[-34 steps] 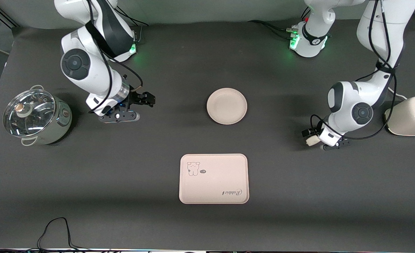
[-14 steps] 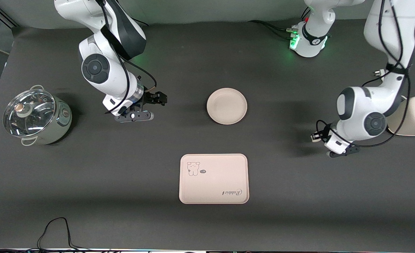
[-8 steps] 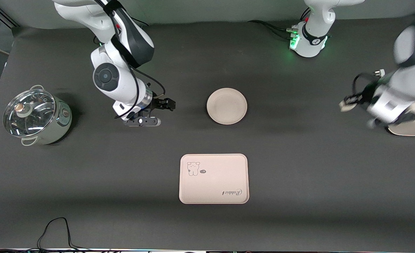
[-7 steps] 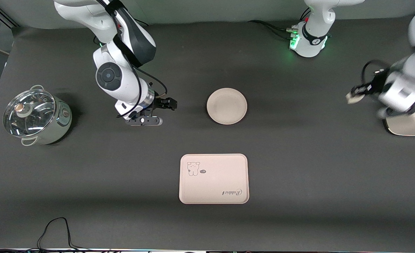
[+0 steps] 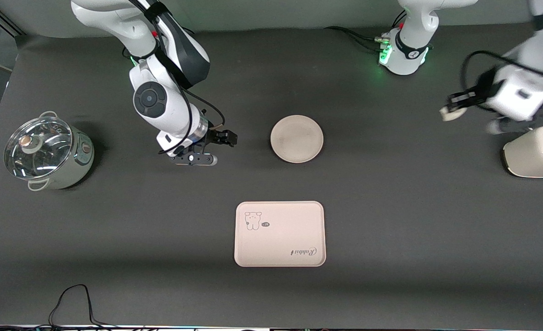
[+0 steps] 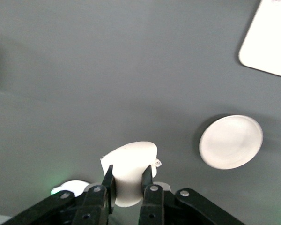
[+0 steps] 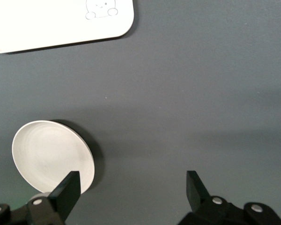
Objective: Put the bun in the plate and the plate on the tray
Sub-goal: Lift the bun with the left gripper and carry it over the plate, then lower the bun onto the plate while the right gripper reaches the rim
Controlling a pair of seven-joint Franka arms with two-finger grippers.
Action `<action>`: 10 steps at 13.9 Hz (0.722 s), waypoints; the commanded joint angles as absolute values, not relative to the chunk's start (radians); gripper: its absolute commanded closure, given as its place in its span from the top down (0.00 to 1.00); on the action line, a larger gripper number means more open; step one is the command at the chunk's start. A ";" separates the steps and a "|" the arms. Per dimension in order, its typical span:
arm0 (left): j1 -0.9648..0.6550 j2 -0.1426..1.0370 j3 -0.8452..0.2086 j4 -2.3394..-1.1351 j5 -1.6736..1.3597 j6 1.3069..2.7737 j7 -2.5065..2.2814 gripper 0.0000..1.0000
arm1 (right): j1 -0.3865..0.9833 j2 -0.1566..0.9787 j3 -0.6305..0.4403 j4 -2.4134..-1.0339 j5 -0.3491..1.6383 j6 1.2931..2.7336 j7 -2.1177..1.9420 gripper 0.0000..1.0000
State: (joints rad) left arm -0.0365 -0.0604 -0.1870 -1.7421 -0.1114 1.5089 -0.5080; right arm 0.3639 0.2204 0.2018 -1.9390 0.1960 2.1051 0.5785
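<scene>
Front view: my left gripper (image 5: 449,111) is up in the air over bare table mat toward the left arm's end, near the cream toaster (image 5: 535,151), and my fingers are clamped on the bun (image 5: 449,113), a small white, stubby, rounded lump. The plate (image 5: 296,138), round, shallow and cream-beige with a raised rim, lies bare at mid-table, well apart from the bun. The tray (image 5: 279,233), a rounded rectangle with a bear drawing and "Rabbit" script, lies nearer the front camera than the plate and is also bare. My right gripper (image 5: 228,139) hangs well up in the air, off to the side of the plate, toward the right arm's end, its fingers spread with nothing between them. A lidded cream-white pot (image 5: 46,152) stands at that end of the table. Since 2.5 s ago my left gripper has lifted the bun up from the mat and carried it away from the camera, while my right gripper has crept toward the plate; plate and tray have not moved.

Left wrist view: my two black fingers (image 6: 147,190) pinch the bun (image 6: 129,164) from both sides, with the plate (image 6: 231,141) and a corner of the tray (image 6: 267,40) below on the mat.

Right wrist view: my fingers (image 7: 65,194) stand wide apart, one tip overlapping the plate (image 7: 49,154) rim in the view; the tray (image 7: 56,21) shows its bear.
</scene>
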 commanded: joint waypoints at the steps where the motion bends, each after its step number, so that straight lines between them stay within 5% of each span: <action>1: -0.135 0.003 -0.273 -1.758 -0.117 1.610 -0.757 0.26 | 0.373 0.262 0.196 -1.916 0.212 2.147 0.600 1.00; 10: -0.523 0.230 -0.301 -1.974 -0.101 2.112 -1.196 0.28 | 0.370 0.305 0.190 -1.908 0.204 2.192 0.598 1.00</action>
